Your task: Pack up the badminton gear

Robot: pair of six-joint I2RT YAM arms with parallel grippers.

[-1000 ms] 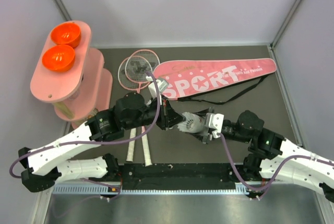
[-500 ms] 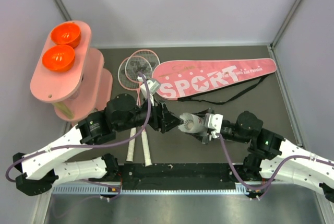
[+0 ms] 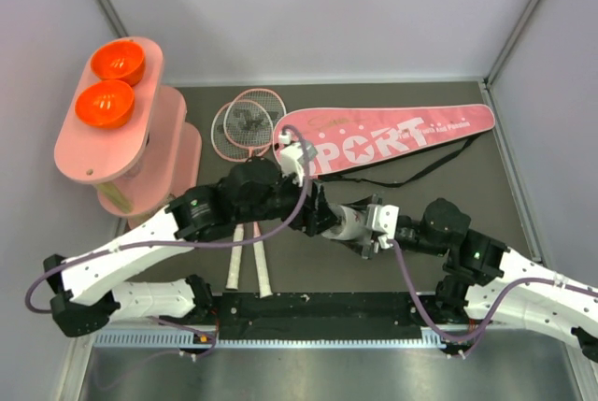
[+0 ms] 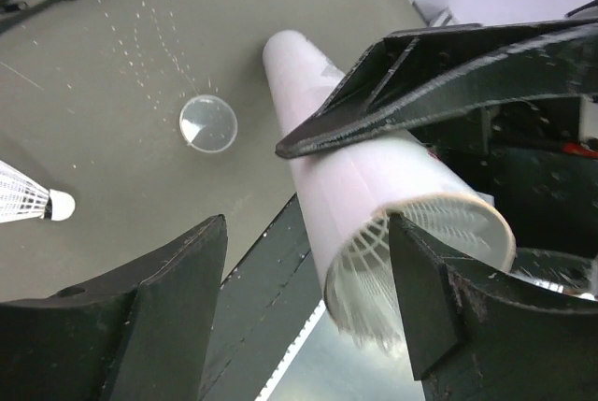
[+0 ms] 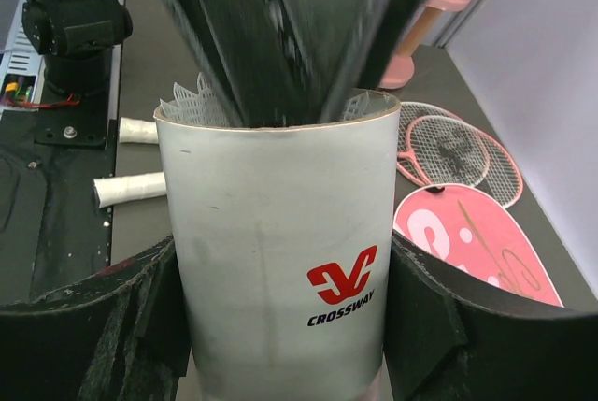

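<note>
Right claw clenched around white tube, above middle of surface. Left claw released, fingers spread at tube mouth; shuttlecock sticks out there. Pink bag at 12 o'clock from tube.

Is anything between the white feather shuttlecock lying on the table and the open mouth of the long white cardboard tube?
Yes: another feather shuttlecock sits in that mouth, feathers sticking out, and the left gripper hovers before it.

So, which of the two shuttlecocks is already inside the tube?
The shuttlecock whose feathers show in the mouth of the tube; the other shuttlecock lies loose on the table.
</note>
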